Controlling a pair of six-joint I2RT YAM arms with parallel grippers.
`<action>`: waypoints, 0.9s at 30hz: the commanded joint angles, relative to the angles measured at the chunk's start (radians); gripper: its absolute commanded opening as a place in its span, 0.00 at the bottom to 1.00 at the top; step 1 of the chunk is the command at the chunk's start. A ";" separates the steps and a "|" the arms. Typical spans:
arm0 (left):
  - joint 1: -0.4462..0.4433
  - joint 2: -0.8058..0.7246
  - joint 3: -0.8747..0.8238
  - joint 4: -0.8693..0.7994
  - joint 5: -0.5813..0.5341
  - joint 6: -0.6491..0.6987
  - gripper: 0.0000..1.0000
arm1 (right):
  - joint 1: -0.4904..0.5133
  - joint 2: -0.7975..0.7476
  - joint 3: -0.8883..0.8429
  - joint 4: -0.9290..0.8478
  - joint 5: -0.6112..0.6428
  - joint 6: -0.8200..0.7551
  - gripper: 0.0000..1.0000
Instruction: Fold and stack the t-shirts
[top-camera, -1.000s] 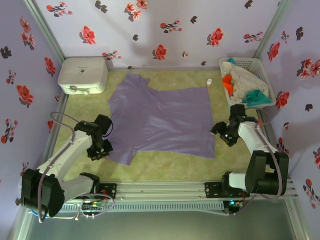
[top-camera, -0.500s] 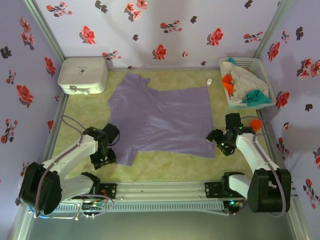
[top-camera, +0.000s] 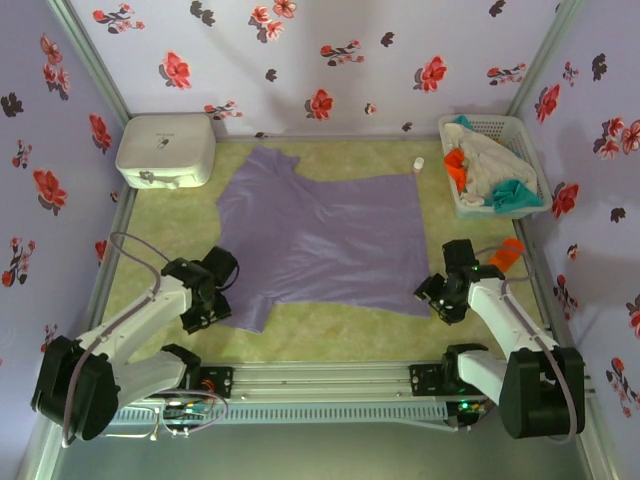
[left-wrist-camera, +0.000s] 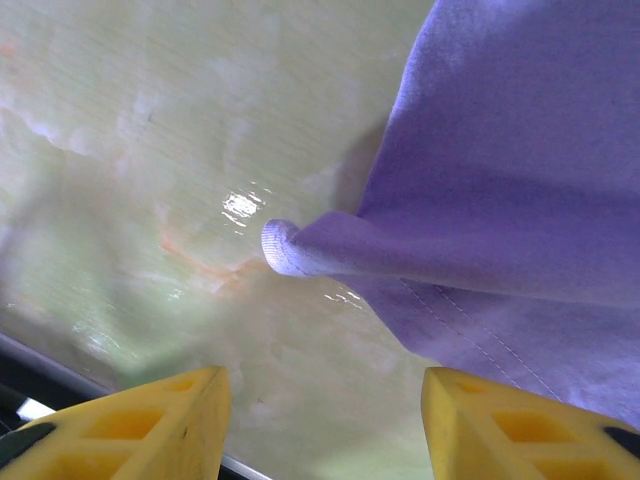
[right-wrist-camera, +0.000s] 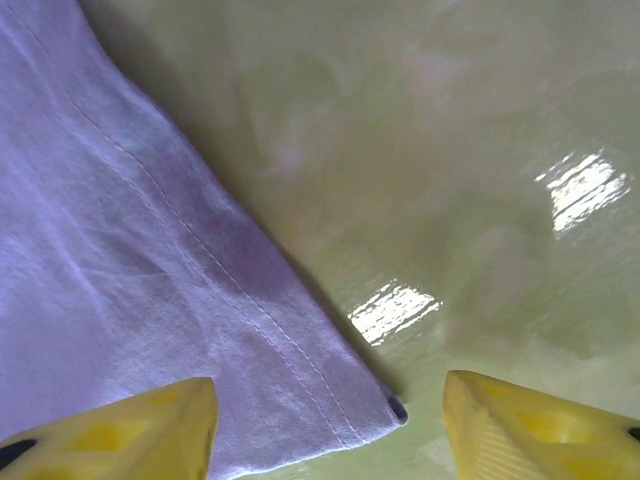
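A lavender-purple t-shirt (top-camera: 320, 235) lies spread flat on the green table. My left gripper (top-camera: 207, 311) hovers open at its near-left sleeve; in the left wrist view (left-wrist-camera: 325, 420) a rolled sleeve edge (left-wrist-camera: 285, 247) lies just beyond the yellow fingers (left-wrist-camera: 150, 420). My right gripper (top-camera: 441, 296) stands open over the shirt's near-right hem corner (right-wrist-camera: 385, 405), which lies between the fingers, close to the right wrist camera (right-wrist-camera: 330, 420). Orange, teal and off-white shirts (top-camera: 485, 175) sit heaped in the lattice basket (top-camera: 533, 160).
A white rounded plastic box (top-camera: 166, 149) stands at the back left. A small white object (top-camera: 418, 164) lies beside the basket. Floral walls close in the table on three sides, and a metal rail (top-camera: 330, 380) runs along the near edge.
The right arm has swung nearer to the front edge, and both arms are at the shirt's near corners: the left at the sleeve, the right at the hem corner. The shirt has not moved.
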 joint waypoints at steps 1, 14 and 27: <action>0.008 -0.017 0.022 -0.008 0.033 0.019 0.53 | 0.033 0.002 -0.021 0.016 0.038 0.065 0.56; 0.058 -0.008 0.067 -0.008 0.112 0.092 0.64 | 0.107 0.060 -0.044 0.091 0.056 0.124 0.44; 0.058 0.027 0.041 -0.003 0.114 0.086 0.65 | 0.058 0.185 0.063 0.051 0.118 0.027 0.00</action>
